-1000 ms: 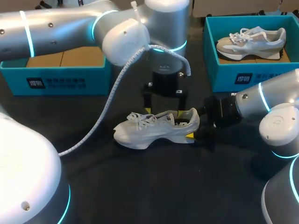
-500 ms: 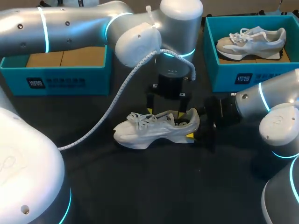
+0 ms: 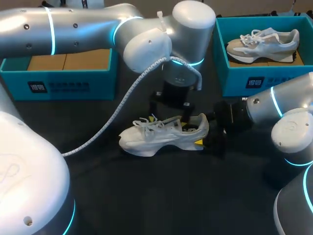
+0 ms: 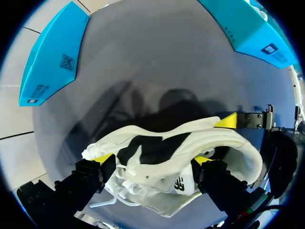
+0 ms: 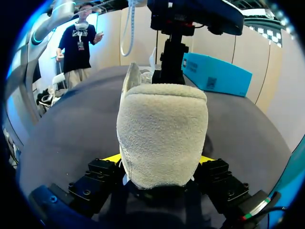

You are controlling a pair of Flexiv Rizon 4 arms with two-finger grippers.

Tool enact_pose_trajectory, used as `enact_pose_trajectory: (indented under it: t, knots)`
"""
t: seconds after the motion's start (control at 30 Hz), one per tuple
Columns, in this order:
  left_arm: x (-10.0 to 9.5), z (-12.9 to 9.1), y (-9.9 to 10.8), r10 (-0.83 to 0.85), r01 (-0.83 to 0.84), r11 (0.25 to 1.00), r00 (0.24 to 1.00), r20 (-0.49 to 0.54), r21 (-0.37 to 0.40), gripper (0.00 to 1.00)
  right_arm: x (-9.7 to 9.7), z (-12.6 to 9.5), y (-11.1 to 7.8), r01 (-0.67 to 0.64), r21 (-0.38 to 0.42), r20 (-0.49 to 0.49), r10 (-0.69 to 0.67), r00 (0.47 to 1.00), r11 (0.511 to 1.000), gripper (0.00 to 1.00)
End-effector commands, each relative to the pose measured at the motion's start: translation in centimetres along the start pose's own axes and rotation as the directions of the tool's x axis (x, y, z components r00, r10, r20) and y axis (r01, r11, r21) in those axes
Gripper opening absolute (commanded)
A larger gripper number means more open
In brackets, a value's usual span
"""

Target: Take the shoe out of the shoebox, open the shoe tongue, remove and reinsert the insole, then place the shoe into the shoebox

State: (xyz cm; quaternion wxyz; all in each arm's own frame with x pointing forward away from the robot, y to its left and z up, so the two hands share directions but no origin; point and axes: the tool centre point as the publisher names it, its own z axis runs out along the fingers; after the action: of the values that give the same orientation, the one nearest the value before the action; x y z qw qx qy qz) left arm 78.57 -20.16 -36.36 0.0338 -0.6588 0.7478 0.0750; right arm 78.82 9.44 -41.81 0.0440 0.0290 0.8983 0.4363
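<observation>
Left box [image 3: 63,84]: teal and open, at the far left of the counter [image 3: 146,196]. What shows of its inside is bare brown card. It is well apart from the shoe.
Left arm [image 3: 73,34]: comes in from the left, past the middle, and points straight down over the shoe.
Left end effector [image 3: 171,115]: released. Its 2 yellow tips are spread along the shoe's length, 1 at the laces and 1 at the mouth, with the upper between them. I see no pinch on anything.
White shoe [image 3: 164,133]: out of its box and upright on its sole in the middle of the counter. Its long axis runs side to side in the head view, toe to the robot's left and heel to its right.
Key relation: the tongue lies directly under the left end effector, between its tips, so the left arm is much the nearer for opening it. Judged from that, the pull would run along the long axis toward the toe.
Right end effector [image 5: 159,160]: clenched on the shoe's heel, 1 yellow tip on each side of it, low and slanting down toward the counter. It looks to be steadying the shoe against a pull.
Right box [image 3: 230,78]: teal, at the far right, holding a second grey shoe [image 3: 264,41]. It is near the right arm and apart from the white shoe.
</observation>
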Motion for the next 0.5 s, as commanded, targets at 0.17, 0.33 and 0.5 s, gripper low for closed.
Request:
enact_pose_trajectory:
  t: [0.17, 0.33, 0.5]
  knots:
    - [-2.2, -0.9, 0.2, -0.005, 0.005, 1.000, 1.000, 0.020, -0.017, 1.00, -0.1, 0.6, 0.0, 0.000, 0.005, 0.003, 0.000, 1.000, 1.000, 0.00]
    - [-3.2, -2.2, 0.4, -0.013, 0.013, 0.999, 1.000, 0.003, -0.037, 1.00, -0.1, 0.6, 0.0, 0.000, 0.005, 0.003, 0.000, 1.000, 1.000, 0.00]
    - [-3.8, -3.0, 0.8, -0.016, 0.014, 0.997, 1.000, -0.026, -0.070, 1.00, -0.1, 0.6, 0.0, 0.000, 0.005, 0.003, 0.000, 1.000, 1.000, 0.00]
